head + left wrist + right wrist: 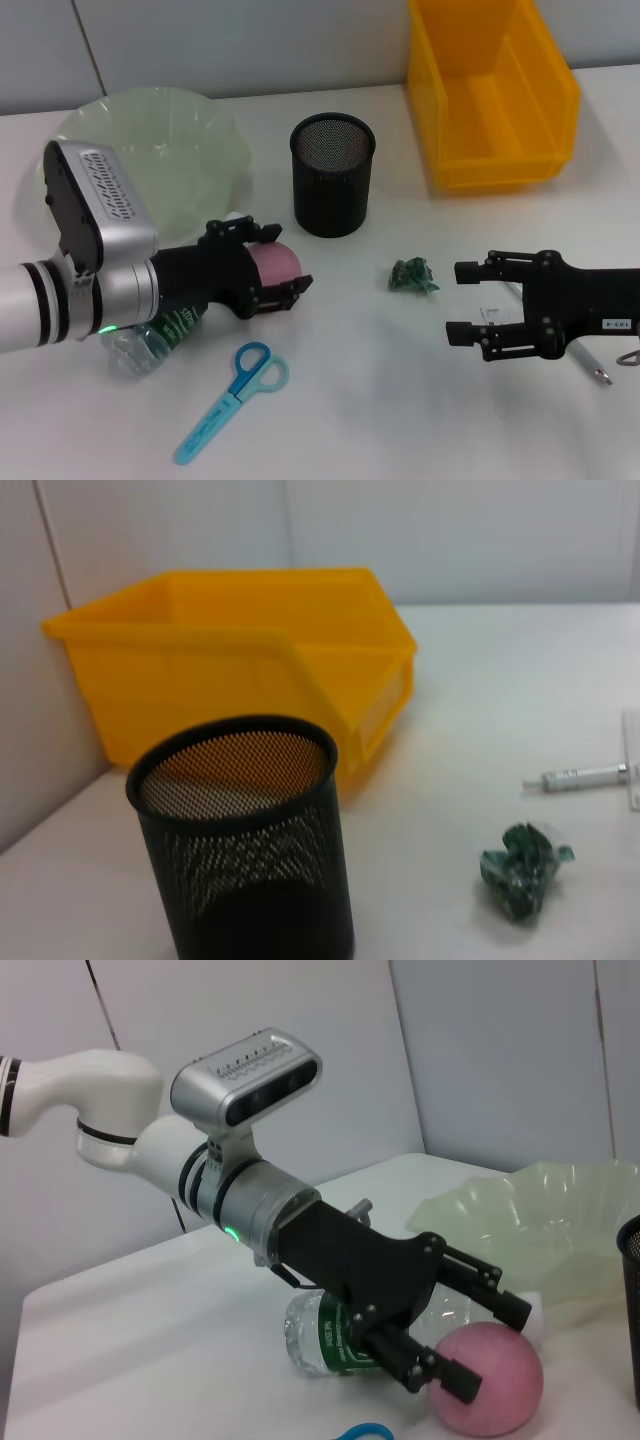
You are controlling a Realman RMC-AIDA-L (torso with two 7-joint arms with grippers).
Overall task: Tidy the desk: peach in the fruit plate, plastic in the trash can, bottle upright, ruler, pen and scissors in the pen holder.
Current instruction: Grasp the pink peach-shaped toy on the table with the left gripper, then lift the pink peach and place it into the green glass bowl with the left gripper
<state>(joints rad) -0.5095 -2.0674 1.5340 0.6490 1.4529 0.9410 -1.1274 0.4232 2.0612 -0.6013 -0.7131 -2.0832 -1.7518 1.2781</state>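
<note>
A pink peach rests on the table between the fingers of my left gripper, which is open with one finger on each side of it. Under that arm lies the clear bottle on its side. Blue scissors lie near the front edge. The green crumpled plastic sits mid-table, just ahead of my open right gripper. A pen and a clear ruler lie partly hidden beneath the right gripper.
The black mesh pen holder stands at the centre back. A pale green fruit plate is at the back left, just behind the peach. The yellow bin is at the back right.
</note>
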